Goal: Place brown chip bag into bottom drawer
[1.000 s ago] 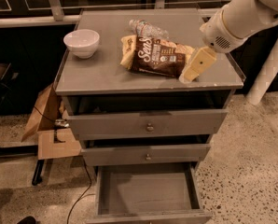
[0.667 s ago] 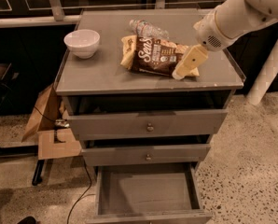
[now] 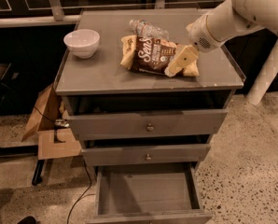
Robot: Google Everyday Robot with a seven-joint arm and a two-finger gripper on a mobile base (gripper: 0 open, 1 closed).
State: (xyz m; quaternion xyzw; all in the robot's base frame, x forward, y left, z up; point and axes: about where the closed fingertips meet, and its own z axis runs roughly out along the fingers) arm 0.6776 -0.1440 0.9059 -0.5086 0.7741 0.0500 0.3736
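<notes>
The brown chip bag (image 3: 150, 55) lies flat on top of the grey cabinet (image 3: 97, 76), dark brown in the middle with white lettering and tan ends. My gripper (image 3: 176, 63) comes in from the right on a white arm and sits over the bag's right end, its pale fingers touching or just above it. The bottom drawer (image 3: 146, 190) is pulled open below, with a bare grey floor.
A white bowl (image 3: 81, 42) stands at the cabinet's left rear. A clear plastic bottle (image 3: 147, 29) lies behind the bag. Two knobbed drawers (image 3: 148, 125) are shut above the open one. Cardboard boxes (image 3: 48, 125) and a cable lie on the floor at left.
My gripper has moved left and down, from just beside the right end of the chip bag to over it. The bag has not moved.
</notes>
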